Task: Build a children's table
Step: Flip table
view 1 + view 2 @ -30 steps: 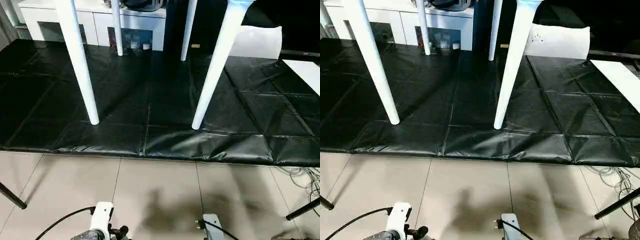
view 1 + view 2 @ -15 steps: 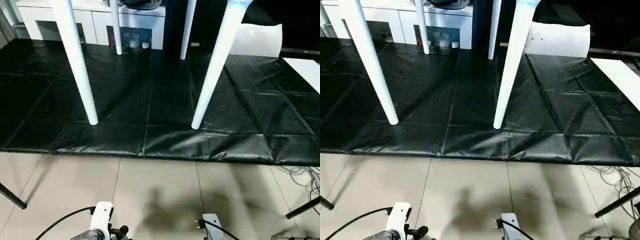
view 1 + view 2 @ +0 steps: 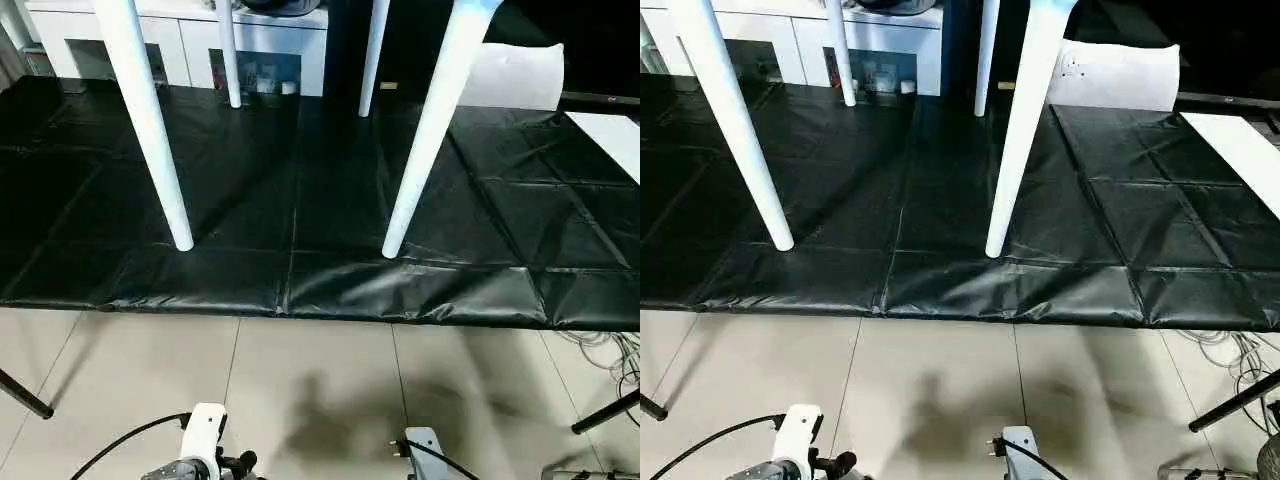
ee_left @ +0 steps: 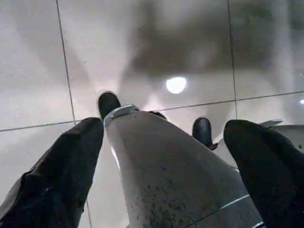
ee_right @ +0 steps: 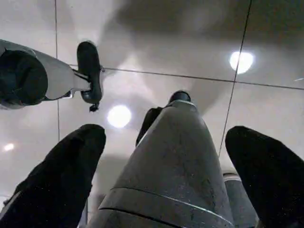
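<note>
only the head camera's view has changed a little, so the left front white leg sits slightly further left and the cabinet (image 3: 180, 40) slightly higher in frame, while neither gripper has moved.

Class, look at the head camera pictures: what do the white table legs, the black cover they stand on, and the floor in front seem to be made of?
Table legs: probably smooth moulded plastic, given their even white, seamless taper and soft sheen.
Black cover: likely vinyl or leatherette sheeting, since it is glossy, wrinkled and creased into squares.
Floor: apparently polished ceramic tile, pale beige, with grout lines and faint reflections.
</note>
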Tool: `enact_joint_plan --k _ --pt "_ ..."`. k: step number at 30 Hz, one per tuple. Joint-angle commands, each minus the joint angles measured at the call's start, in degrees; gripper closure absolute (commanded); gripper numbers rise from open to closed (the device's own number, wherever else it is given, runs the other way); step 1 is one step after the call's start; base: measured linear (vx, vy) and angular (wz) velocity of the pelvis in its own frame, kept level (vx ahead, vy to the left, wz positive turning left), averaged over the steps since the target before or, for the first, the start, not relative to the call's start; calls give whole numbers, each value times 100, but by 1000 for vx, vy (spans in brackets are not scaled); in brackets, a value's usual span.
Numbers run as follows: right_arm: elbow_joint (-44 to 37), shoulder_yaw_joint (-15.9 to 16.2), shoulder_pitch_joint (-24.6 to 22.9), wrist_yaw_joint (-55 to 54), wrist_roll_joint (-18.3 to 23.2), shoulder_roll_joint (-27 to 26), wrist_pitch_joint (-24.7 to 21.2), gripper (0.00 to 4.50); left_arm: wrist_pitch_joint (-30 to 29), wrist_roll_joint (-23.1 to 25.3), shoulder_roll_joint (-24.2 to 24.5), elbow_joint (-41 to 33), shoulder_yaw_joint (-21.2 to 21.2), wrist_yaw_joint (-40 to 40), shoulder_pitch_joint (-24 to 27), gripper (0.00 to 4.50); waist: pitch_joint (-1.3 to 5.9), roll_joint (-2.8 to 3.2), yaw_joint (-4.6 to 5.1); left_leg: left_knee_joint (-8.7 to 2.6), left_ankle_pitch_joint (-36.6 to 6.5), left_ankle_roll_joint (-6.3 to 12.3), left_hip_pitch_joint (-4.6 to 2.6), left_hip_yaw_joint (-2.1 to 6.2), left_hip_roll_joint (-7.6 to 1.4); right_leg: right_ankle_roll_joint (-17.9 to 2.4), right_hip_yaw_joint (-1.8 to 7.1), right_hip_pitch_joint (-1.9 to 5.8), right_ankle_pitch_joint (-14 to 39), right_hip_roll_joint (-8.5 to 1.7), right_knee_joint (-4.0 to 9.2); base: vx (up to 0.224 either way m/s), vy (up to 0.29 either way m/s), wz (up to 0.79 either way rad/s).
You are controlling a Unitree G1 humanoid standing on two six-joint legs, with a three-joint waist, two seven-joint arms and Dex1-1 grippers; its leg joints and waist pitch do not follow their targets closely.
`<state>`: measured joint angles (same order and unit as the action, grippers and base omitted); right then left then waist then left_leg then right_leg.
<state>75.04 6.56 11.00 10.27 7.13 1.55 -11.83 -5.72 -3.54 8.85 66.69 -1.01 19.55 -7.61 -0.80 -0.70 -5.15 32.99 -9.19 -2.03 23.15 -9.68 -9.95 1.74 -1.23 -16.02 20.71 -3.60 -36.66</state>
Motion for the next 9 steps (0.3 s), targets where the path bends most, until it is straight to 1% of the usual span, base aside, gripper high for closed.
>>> enact_joint_plan --k 1,4,9 --pt "14 -72 38 -42 7 38 -6 0 -71 64 -122 202 -85 11 96 1 99 12 -19 -467 -1501 447 -197 215 -481 -1084 169 -149 -1147 -595 522 0 0 0" --pt "14 -72 38 -42 7 38 -6 0 -71 64 -122 202 -85 11 96 1 99 9 -21 -462 -1439 463 -194 209 -477 -1082 174 -148 -1234 -599 520 0 0 0" --pt "14 -72 38 -42 7 38 -6 0 -71 64 -122 202 -85 11 96 1 103 0 -23 -445 -1307 563 -191 205 -471 -1019 166 -143 -1553 -592 503 0 0 0"
